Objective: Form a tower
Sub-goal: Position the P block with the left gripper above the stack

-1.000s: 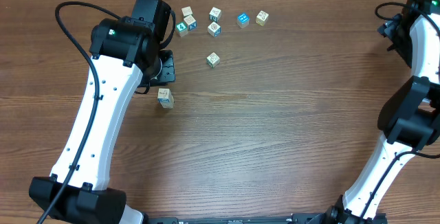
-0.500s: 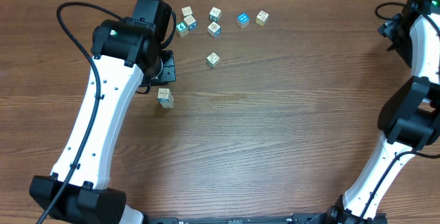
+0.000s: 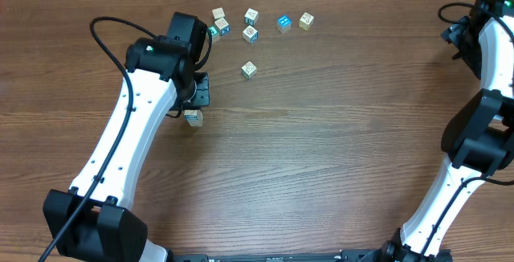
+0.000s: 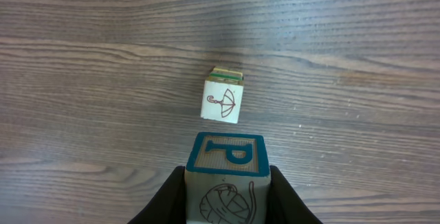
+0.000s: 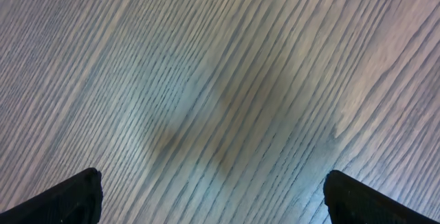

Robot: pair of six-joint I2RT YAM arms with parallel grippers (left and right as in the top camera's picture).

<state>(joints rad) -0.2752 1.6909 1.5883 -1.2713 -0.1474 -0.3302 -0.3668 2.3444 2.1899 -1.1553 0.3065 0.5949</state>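
Note:
My left gripper [image 4: 227, 207] is shut on a pale wooden cube [image 4: 225, 176] with a teal-framed letter P on one face and a ball of yarn drawn on another. Just ahead of it in the left wrist view stands the tower [image 4: 222, 100], a short stack with a cream top showing an umbrella and green edges beneath. From overhead, the left gripper [image 3: 199, 92] hangs over the far side of the tower [image 3: 193, 118], partly covering it, and the held cube is hidden. My right gripper [image 5: 213, 200] is open over bare wood at the far right.
Several loose cubes lie at the back of the table, among them a blue one [image 3: 283, 23], a cream one [image 3: 306, 20] and a single one [image 3: 249, 70] nearer the middle. The right arm [image 3: 486, 93] stands along the right edge.
The left arm has come down with its cube, so the wrist now overlaps the tower from overhead. The right arm has not moved.

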